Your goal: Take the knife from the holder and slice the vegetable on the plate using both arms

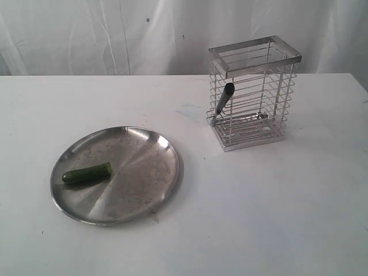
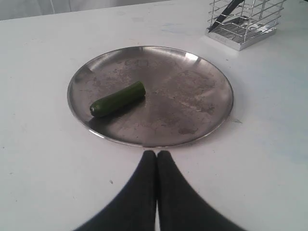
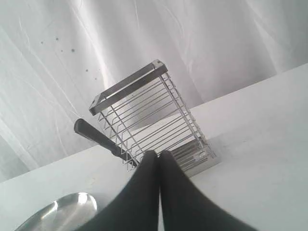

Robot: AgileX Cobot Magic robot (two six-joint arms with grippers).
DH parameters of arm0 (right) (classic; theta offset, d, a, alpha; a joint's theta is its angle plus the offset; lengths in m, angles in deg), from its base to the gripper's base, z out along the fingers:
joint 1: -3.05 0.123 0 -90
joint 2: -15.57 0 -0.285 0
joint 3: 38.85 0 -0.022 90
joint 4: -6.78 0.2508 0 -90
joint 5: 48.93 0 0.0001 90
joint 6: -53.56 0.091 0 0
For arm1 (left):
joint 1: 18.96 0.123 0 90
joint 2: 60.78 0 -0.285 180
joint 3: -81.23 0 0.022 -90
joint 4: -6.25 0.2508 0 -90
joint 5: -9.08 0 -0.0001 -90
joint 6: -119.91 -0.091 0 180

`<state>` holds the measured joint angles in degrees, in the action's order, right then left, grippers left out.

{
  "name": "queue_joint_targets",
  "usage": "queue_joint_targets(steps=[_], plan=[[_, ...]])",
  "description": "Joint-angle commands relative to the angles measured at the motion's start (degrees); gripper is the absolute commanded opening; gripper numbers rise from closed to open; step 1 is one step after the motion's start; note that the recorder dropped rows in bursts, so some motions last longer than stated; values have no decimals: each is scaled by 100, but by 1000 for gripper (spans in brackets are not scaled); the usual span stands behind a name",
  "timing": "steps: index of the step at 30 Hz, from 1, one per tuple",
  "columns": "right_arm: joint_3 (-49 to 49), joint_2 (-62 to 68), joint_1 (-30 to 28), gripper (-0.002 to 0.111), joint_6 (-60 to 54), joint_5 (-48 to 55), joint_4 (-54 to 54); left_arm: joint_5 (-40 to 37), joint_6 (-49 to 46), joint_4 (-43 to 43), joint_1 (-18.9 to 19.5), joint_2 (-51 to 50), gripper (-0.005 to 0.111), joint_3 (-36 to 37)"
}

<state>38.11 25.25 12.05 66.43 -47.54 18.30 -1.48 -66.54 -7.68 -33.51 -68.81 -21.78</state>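
Note:
The dark-green vegetable (image 1: 87,172) lies on the left part of the round steel plate (image 1: 144,172). In the left wrist view the vegetable (image 2: 118,98) rests on the plate (image 2: 192,96), and my left gripper (image 2: 157,155) is shut and empty just short of the plate's rim. The wire holder (image 1: 253,95) stands to the right of the plate, with the knife (image 1: 223,102) leaning in it and its black handle poking out through the bars. My right gripper (image 3: 159,155) is shut and empty, pointing at the holder (image 3: 154,125) near the knife (image 3: 98,136). Neither arm shows in the exterior view.
A white table (image 1: 276,218) carries everything, and white cloth (image 1: 115,34) hangs behind it. The table's right back corner (image 1: 352,75) lies near the holder. The plate's edge (image 3: 57,211) shows in the right wrist view.

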Motion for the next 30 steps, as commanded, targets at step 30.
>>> queue_joint_targets(steps=[30], plan=[[-4112, 3224, 1534, 0, -1044, 2636, -1377, 34, 11, -61, 18, 24, 0, 22]])
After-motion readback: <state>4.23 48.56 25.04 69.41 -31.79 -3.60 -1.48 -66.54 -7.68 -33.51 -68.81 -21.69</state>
